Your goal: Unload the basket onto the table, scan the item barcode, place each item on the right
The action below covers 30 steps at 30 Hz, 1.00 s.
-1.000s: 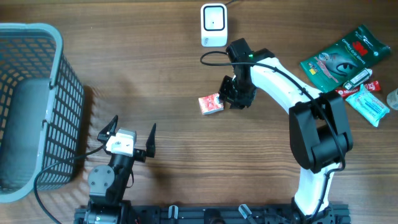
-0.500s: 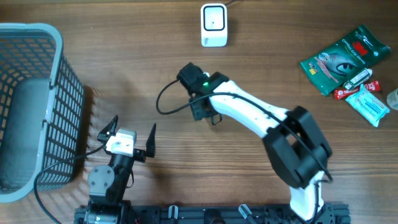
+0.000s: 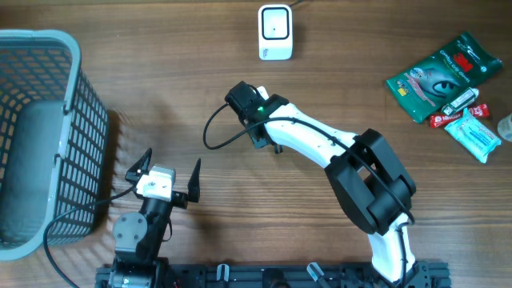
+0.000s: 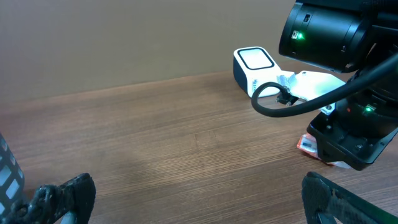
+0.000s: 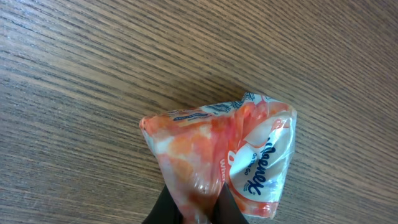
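An orange-and-white plastic tissue packet (image 5: 217, 162) is clamped by the right end effector (image 5: 193, 208), presumably for presenting to the white boxy scanner (image 3: 274, 32).

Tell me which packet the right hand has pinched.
The orange-and-white Kleenex tissue pack, clamped in the right hand. The green pouch, red packet and blue packet lie grouped far from it, untouched.
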Motion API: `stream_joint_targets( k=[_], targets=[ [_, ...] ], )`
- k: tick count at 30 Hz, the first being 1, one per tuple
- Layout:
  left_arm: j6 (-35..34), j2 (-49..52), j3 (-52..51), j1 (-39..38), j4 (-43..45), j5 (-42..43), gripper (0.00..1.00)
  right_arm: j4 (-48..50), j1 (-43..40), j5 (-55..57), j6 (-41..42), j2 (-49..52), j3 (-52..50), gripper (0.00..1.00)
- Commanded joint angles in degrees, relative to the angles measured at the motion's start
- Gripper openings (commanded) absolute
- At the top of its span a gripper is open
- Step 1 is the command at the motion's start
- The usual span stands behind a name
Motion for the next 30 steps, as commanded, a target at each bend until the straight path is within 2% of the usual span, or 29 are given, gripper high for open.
stream_joint_targets(
  k=[1, 3, 5, 7, 9, 12, 13, 14, 17, 22, 30],
  targets=[
    [0.7, -0.2, -0.3, -0.3, 0.0, 0.7, 1.0, 0.3, -0.5, -2.1, 2.9, 1.0, 1.0, 0.04],
    [0.7, -0.2, -0.3, -0.3, 0.0, 0.7, 1.0, -0.3, -0.5, -4.5, 3.9, -2.8, 2.9, 0.04],
    [0.7, -0.2, -0.3, -0.3, 0.0, 0.7, 1.0, 0.1, -0.9, -9.0, 3.4, -11.5, 3.3, 0.04],
    [0.7, -0.2, -0.3, -0.3, 0.0, 0.7, 1.0, 0.9, -1.2, -15.5, -3.1, -18.6, 3.3, 0.04],
    [0.7, -0.2, -0.3, -0.3, 0.0, 0.7, 1.0, 1.2, -2.6, -28.7, -14.0, -25.4, 3.3, 0.04],
    [0.7, -0.2, -0.3, -0.3, 0.0, 0.7, 1.0, -2.7, -8.9, -61.9, -35.2, -31.1, 3.3, 0.04],
    [0.7, -0.2, -0.3, -0.3, 0.0, 0.7, 1.0, -5.9, -11.8, -72.2, -43.5, -31.5, 3.3, 0.04],
    [0.7, -0.2, -0.3, -0.3, 0.0, 0.7, 1.0, -10.9, -16.5, -84.0, -55.4, -31.0, 2.7, 0.04],
    [0.7, -0.2, -0.3, -0.3, 0.0, 0.7, 1.0, -11.6, -21.8, -95.2, -65.8, -28.8, -1.7, 0.04],
    [0.7, -0.2, -0.3, -0.3, 0.0, 0.7, 1.0, -2.3, -26.0, -112.7, -66.9, -21.8, -9.4, 0.04],
    [0.7, -0.2, -0.3, -0.3, 0.0, 0.7, 1.0, -0.7, -26.0, -112.6, -61.1, -18.2, -9.6, 0.04]
  ],
)
